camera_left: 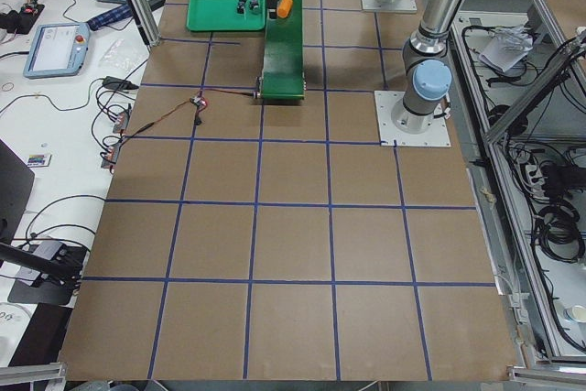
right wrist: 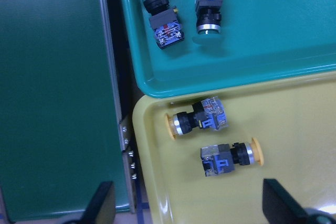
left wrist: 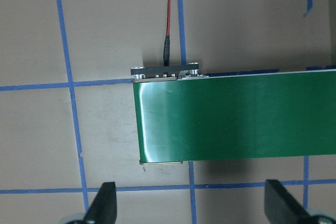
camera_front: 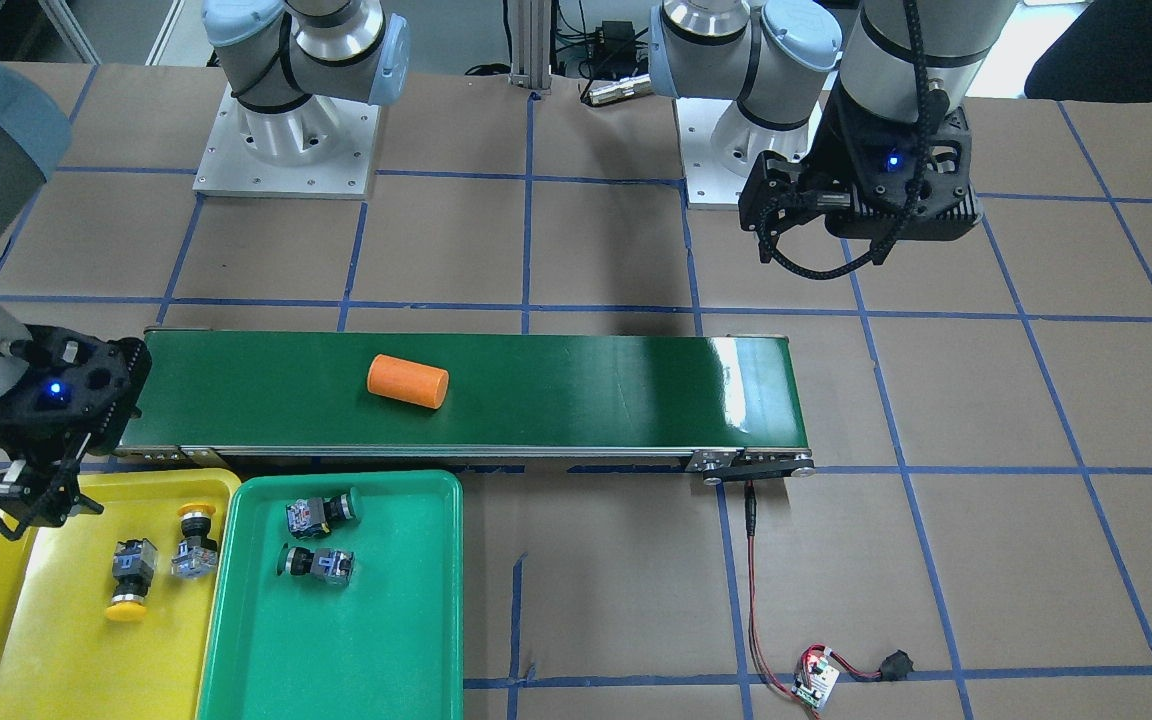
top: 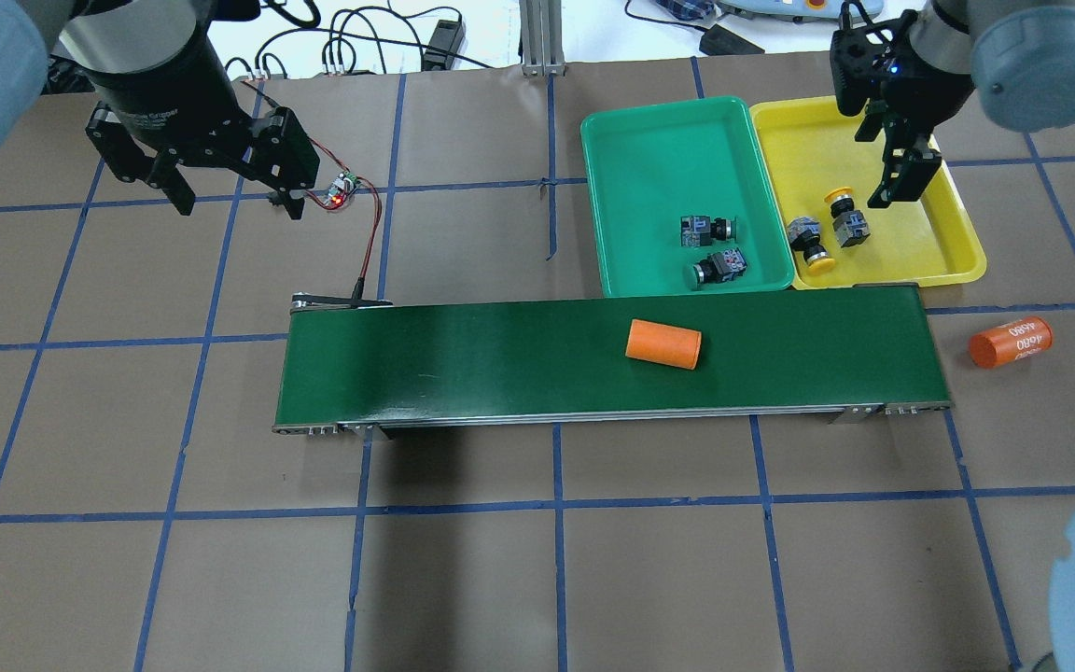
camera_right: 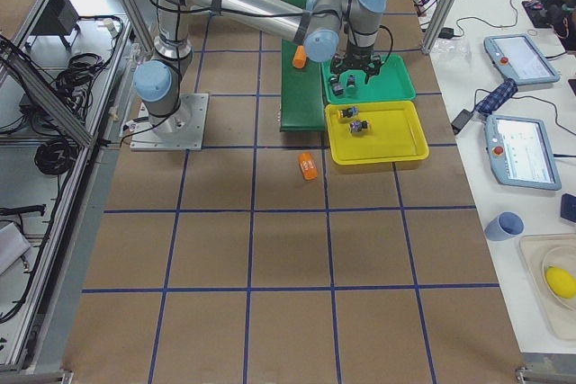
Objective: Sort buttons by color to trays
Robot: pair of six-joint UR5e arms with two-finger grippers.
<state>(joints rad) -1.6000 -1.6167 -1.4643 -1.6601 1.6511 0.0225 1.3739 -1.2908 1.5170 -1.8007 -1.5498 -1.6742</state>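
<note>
Two yellow buttons lie on their sides in the yellow tray. Two green buttons lie in the green tray. My right gripper hovers over the yellow tray, open and empty. In the right wrist view its fingertips frame the yellow buttons, with the green ones above. My left gripper is open and empty above the table, beyond the belt's left end, which the left wrist view looks down on.
A long dark-green conveyor belt runs across the middle, with an orange cylinder lying on it. A second orange cylinder lies on the table past the belt's right end. A small circuit board with a red wire sits near the left gripper.
</note>
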